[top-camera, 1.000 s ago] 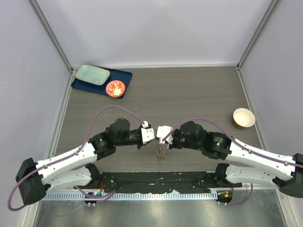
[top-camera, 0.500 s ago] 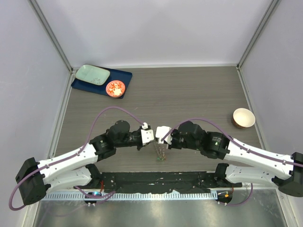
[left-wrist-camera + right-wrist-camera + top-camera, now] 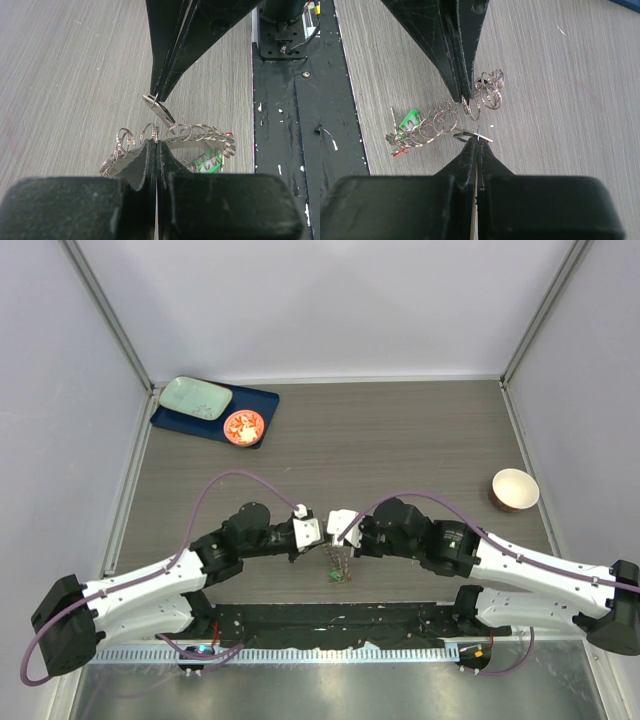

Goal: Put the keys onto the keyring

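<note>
Where left gripper [image 3: 156, 143] pinches, keyring [image 3: 199, 133] glints — looped (silvery)

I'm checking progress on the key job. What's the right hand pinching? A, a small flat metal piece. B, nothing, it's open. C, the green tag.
A: the right hand is shut on a small flat metal piece, apart from the green tag at the end of the keyring that the left hand grips.
</note>
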You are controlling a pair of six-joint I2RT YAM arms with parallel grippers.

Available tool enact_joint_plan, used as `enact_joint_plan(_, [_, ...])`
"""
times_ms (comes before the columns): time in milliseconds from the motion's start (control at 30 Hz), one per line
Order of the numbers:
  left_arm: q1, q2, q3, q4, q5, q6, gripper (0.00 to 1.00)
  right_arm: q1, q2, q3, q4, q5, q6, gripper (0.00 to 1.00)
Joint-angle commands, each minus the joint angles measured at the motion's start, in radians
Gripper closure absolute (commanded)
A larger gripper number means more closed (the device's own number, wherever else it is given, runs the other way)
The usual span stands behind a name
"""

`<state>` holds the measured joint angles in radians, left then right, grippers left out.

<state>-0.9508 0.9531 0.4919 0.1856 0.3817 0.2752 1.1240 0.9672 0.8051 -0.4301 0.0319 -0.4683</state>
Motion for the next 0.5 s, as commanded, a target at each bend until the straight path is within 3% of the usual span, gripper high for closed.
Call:
enact_joint_plan(0, [0.003, -0.043, -0.021, 0.155, -0.006, -0.022, 1.00, 0.003, -0.016, -0.018, 0.062, -0.013, 0.007, 0.99])
enact_joint_plan(467, [0.003, -0.060, -0.064, 0.210, -0.001, -0.045, 1.00, -0.001, -0.013, -0.047, 0.119, -0.075, -0.001, 0.99])
